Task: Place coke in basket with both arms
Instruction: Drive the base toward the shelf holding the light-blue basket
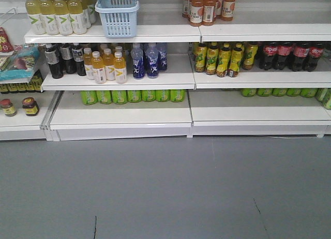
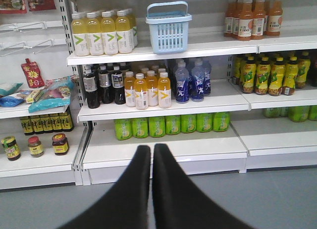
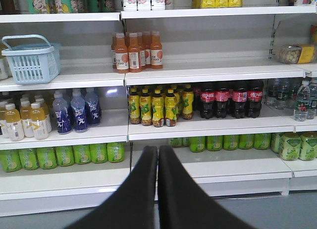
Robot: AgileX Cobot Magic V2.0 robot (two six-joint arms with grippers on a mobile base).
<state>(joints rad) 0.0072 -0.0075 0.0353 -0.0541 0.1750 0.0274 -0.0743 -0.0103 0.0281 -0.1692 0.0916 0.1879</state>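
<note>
Fingers of the left gripper are pressed together with nothing between them; the right gripper is likewise closed and empty. We note the coke row standing upright one shelf below the basket and well to its right, labels outward. We judge the right arm suits the coke and the left the basket, since each wrist faces its own target.
</note>
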